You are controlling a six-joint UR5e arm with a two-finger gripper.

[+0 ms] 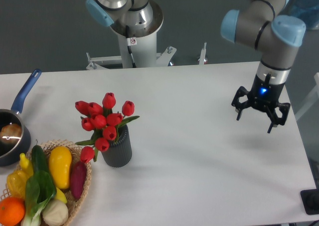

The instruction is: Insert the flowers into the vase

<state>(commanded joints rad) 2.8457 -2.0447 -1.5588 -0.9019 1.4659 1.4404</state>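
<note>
Nearest the camera, at seven o'clock, sits the wicker basket [82,198] of vegetables. Just beside it stands the vase [117,149] on the worktop [199,151], and the flowers [102,120] already stand in it, red buds leaning toward nine o'clock. My hand [260,114] hangs at three o'clock, fingers spread wide, holding nothing. I judge the task done.
</note>
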